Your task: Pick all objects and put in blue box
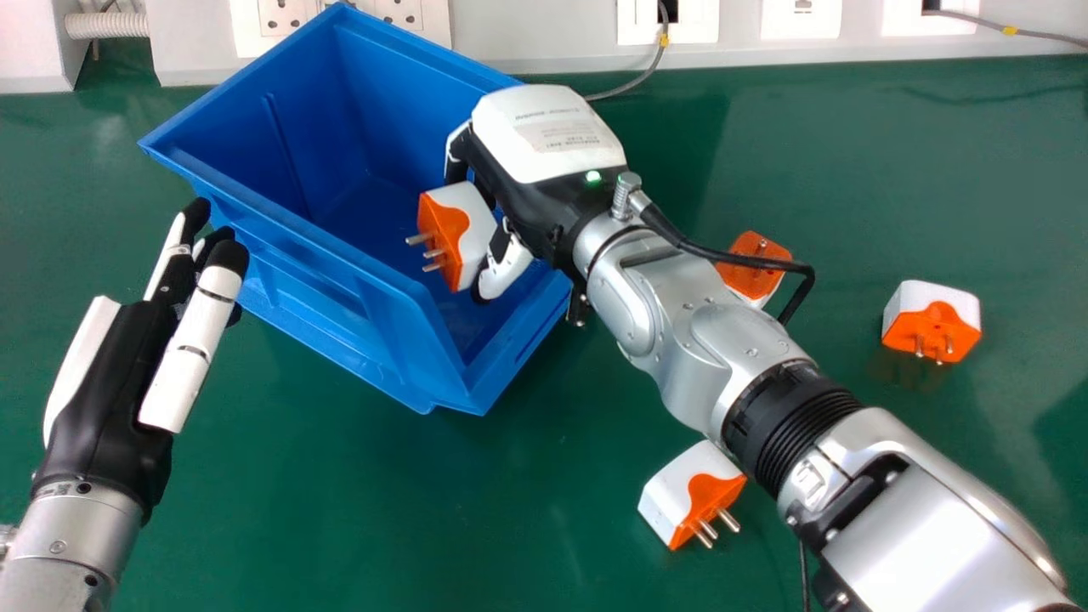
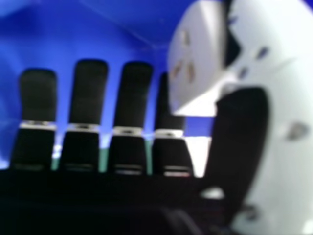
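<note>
Right hand point(image 1: 548, 183) holds adapter point(image 1: 478, 225): head view shows 3 pins point(image 1: 433, 253); hand view, holes point(image 2: 190, 72).

The box point(image 1: 340, 285) is plain blue, the worktop point(image 1: 357, 501) dark green. The plugs point(image 1: 943, 327) are white and orange with silver pins. The right hand point(image 1: 548, 140) is black and white with a green light; the left hand point(image 1: 115, 391) is black and white, its white fingers point(image 1: 197, 344) banded with thin dark lines. The forearms point(image 1: 935, 518) are silver, the sockets point(image 1: 801, 19) white.

We see a glossy green tabletop point(image 1: 340, 510) meeting a pale wall point(image 1: 552, 42) on the far side. There we find white rectangular socket plates point(image 1: 801, 21), a cream ribbed conduit point(image 1: 106, 25) at far left, and thin grey cables point(image 1: 655, 58).
</note>
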